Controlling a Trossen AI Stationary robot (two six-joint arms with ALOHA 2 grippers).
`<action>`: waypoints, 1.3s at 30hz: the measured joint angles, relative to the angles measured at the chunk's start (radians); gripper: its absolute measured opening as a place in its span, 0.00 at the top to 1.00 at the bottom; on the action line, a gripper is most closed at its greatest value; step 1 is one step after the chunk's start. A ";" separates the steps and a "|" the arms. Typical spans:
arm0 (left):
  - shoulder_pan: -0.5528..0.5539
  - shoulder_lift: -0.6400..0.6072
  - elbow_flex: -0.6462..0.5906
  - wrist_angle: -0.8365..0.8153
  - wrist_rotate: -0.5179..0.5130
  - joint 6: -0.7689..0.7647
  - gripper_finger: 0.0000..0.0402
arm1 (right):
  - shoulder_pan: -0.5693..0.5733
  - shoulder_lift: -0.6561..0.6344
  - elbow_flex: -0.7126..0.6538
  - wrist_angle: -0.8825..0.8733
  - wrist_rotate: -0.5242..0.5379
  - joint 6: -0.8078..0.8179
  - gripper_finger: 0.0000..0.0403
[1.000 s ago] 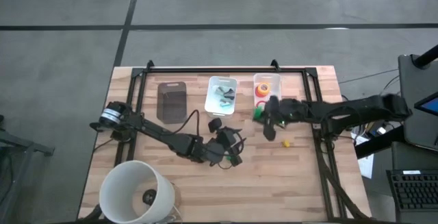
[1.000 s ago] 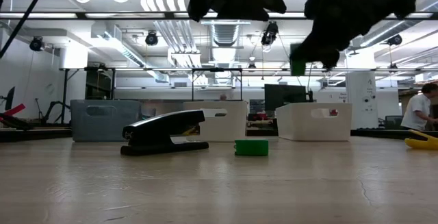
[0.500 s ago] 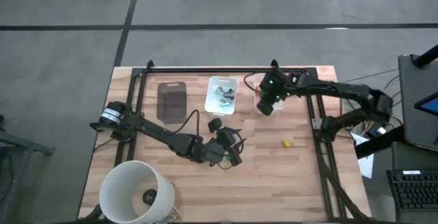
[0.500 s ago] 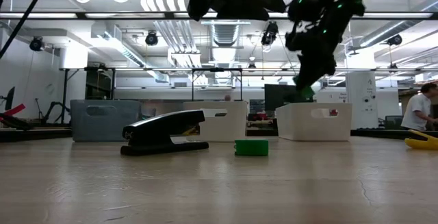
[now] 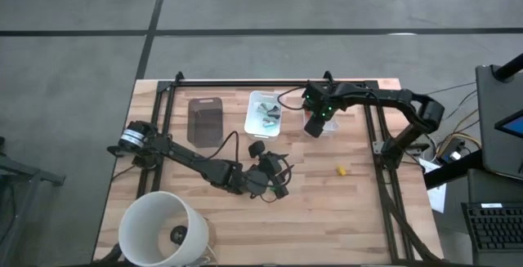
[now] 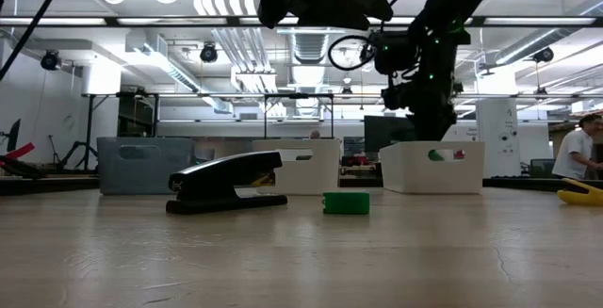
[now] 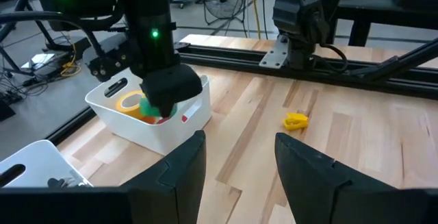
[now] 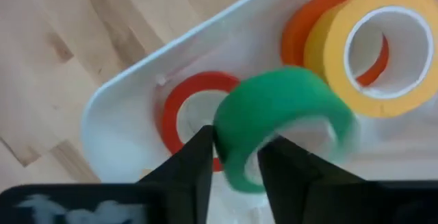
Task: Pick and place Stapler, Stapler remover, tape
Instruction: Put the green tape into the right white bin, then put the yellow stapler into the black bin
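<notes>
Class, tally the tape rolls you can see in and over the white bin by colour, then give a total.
Green tape roll: 1
Red tape roll: 1
Orange tape roll: 1
Yellow tape roll: 1
Total: 4, at the white bin.

The right gripper [image 5: 315,126] carried the green tape [image 8: 277,125] over the white bin [image 7: 164,131].

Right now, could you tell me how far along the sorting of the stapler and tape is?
Done: red, orange and yellow tape rolls lie in the white bin. In hand: the right gripper, over that bin, has a green tape roll at its jaws, apparently being released. Left: the stapler sits on the table; the left gripper waits open above it.
</notes>
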 joint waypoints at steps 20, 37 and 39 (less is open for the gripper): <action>0.000 0.000 0.000 -0.004 0.000 -0.002 0.56 | 0.040 -0.340 -0.064 -0.026 -0.004 0.049 0.40; 0.002 0.000 0.000 -0.004 0.000 -0.002 0.56 | 0.552 -0.636 -0.359 -0.050 -0.011 0.594 0.42; 0.002 0.000 0.000 -0.004 0.000 -0.003 0.56 | 0.615 -0.636 -0.377 -0.052 0.014 0.656 0.42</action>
